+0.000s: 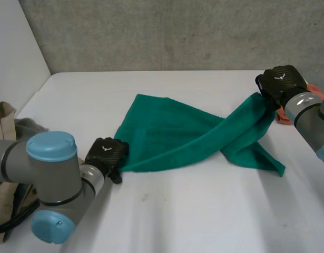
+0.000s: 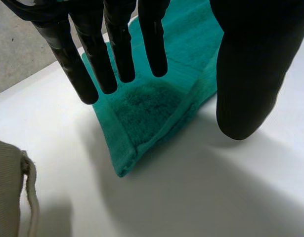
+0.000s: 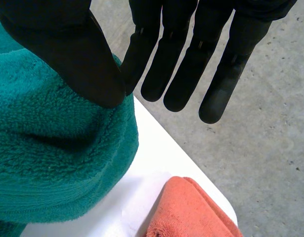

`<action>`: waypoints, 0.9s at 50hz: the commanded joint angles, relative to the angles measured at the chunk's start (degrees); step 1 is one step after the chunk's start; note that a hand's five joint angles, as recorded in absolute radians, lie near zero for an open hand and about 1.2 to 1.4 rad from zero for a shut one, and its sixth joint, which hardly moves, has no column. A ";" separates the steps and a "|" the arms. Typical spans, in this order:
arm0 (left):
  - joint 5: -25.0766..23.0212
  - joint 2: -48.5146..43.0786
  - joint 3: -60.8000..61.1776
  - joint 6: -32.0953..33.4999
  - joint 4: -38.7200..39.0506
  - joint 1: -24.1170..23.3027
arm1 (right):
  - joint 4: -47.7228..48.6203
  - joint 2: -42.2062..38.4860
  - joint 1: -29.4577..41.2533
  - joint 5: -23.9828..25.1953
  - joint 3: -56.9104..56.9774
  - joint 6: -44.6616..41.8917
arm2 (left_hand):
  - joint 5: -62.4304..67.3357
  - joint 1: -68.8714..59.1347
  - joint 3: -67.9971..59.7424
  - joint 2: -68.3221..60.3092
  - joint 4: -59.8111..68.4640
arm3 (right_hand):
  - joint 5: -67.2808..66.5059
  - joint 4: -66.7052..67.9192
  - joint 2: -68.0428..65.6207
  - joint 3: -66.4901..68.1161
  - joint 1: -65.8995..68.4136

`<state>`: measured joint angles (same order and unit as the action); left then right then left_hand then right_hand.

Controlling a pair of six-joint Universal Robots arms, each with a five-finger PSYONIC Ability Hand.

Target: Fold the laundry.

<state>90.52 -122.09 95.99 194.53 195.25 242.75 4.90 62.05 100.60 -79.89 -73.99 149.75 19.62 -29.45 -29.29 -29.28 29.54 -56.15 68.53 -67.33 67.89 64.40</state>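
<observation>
Spreading step, likely. Right hand (image 1: pixel 280 80) is pinching a lifted corner of the twisted green towel (image 1: pixel 169 137); left hand (image 1: pixel 106 153) is hovering straight-fingered, unclamped, over the near corner. Next calls for gripping there and untwisting.

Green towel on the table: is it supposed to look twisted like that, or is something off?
It does look askew. The green towel twists over itself midway between the left hand, open at one corner, and the right hand, which pinches the other end up off the table. One corner trails loose.
</observation>
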 commanded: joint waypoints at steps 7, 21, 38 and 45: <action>-0.08 -4.99 -6.08 -0.38 1.01 0.97 | 0.02 -0.44 -0.49 0.00 -0.80 0.10 | 17.93 -18.10 -18.25 -18.27 18.00 | -13.85 11.47 -12.67 12.11 15.60; 0.09 -8.60 -11.70 0.23 0.57 0.53 | 0.37 -0.53 -1.46 0.09 -0.98 0.28 | 50.38 -50.55 -50.71 -50.72 50.46 | -13.85 11.47 -12.67 12.11 15.60; -0.96 29.00 -2.40 -0.82 -8.75 4.66 | -23.43 11.25 -2.42 5.54 3.06 -12.10 | 50.38 -50.55 -50.71 -50.72 50.46 | -13.85 11.47 -12.67 12.11 15.60; -3.16 30.43 2.35 3.57 -12.00 6.77 | -38.47 10.91 -3.83 5.45 0.70 -26.52 | 50.38 -50.55 -50.71 -50.72 50.46 | -13.85 11.47 -12.67 12.11 15.60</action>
<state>89.00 -92.11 94.36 194.25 186.03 247.81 -21.35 73.51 97.91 -74.52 -71.29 135.25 55.96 -66.23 -68.01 -68.27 68.64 -56.15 68.53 -67.33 67.89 64.40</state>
